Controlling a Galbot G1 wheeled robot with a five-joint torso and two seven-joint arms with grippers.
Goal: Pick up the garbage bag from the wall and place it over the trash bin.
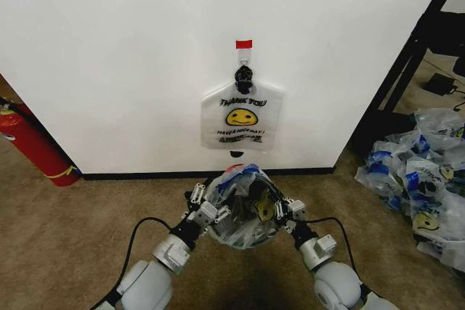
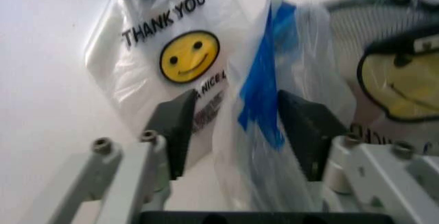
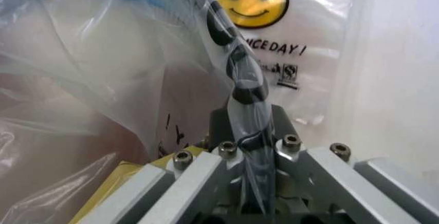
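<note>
At the lower centre of the head view both grippers flank a garbage bag (image 1: 240, 205) spread in a rounded dome, presumably stretched so its mouth can go over the trash bin (image 1: 234, 170), whose round dark rim shows through the bag between the grippers, close to the wall (image 1: 109, 56); the left gripper (image 1: 205, 210) sits at the bag's left side and, in its wrist view, its jaws stand apart with a blue-patched fold of plastic between the pads (image 2: 180, 126), not yet pinched; the right gripper (image 1: 288, 210) is at the bag's right side and, in its own view, is closed on a twisted strip of the bag's film; the bag is thin, see-through white with blue patches and yellow smiley print; a second such bag (image 1: 242, 115) hangs flat on the wall from a hook (image 1: 243, 54) under a red tape strip (image 1: 243, 43), at the upper centre.
</note>
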